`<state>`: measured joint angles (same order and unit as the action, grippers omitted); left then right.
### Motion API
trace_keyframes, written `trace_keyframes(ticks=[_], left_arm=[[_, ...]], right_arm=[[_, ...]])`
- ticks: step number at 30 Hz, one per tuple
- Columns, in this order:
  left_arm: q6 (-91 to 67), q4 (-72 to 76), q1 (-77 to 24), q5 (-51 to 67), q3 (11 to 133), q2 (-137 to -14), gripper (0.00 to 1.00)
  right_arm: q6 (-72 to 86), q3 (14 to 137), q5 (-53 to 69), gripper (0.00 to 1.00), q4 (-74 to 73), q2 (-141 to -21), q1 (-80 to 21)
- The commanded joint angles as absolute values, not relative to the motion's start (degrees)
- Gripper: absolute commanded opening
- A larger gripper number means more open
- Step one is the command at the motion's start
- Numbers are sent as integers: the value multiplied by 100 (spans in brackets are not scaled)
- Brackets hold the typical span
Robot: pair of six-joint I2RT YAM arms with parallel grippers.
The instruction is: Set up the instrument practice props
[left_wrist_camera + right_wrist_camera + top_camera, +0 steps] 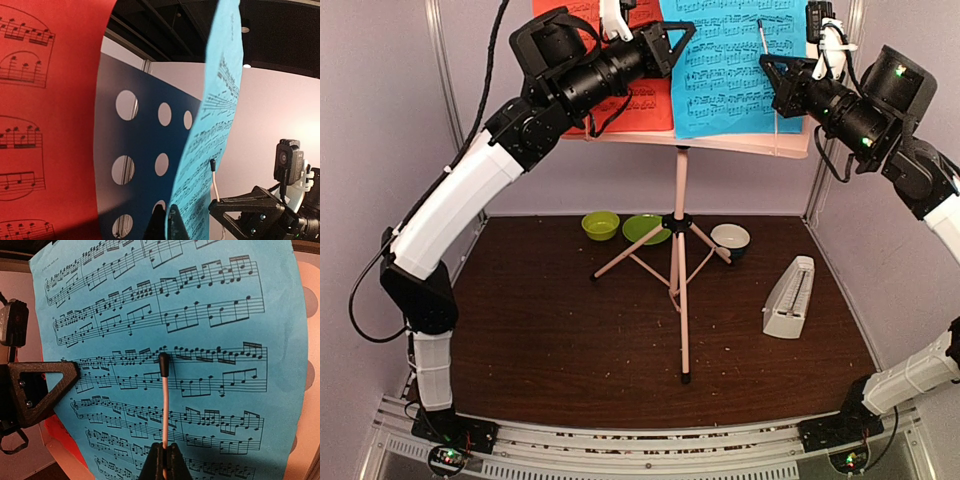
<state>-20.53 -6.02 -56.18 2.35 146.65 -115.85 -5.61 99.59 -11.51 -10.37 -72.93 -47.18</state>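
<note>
The pale pink music stand [680,215] rises from its tripod on the dark table. A red page [645,100] and a cyan page [740,60] lean on its desk. My left gripper [678,45] is shut on the cyan page's left edge; in the left wrist view its jaws [172,220] pinch the cyan page [215,110] in front of the perforated desk [145,150], with the red page [45,125] on the left. My right gripper [165,455] is shut on the stand's thin pink, black-tipped page-holder wire [164,400], which lies across the cyan page [210,340]. The white metronome [788,298] stands on the table at the right.
Two lime-green dishes [600,225] [645,229] and a small white bowl [730,238] sit behind the tripod legs. Purple walls and metal frame posts close in the table on both sides. The tripod's front leg reaches toward the near edge.
</note>
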Motion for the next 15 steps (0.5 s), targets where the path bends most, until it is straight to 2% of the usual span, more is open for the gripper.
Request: trace_keyframes(ticks=[1,6,9,15], left_arm=[[-1825,-259,-5704,350,14827,-11687,0],[-1767,-295,-5722,347,14853,-11710,0],[-1775,-331,-5722,338,14869,-11707,14],[-1758,-360,-5722,343,14889,-11690,26]], right_arm=[[-492,9953,-1011,0,-919,-7189,-4704],[-496,10010,-1011,0,-919,-7225,-4707],[-476,9990,-1018,0,-914,-7224,-4703],[-479,9932,-1059,3,-888,-7199,-4708]])
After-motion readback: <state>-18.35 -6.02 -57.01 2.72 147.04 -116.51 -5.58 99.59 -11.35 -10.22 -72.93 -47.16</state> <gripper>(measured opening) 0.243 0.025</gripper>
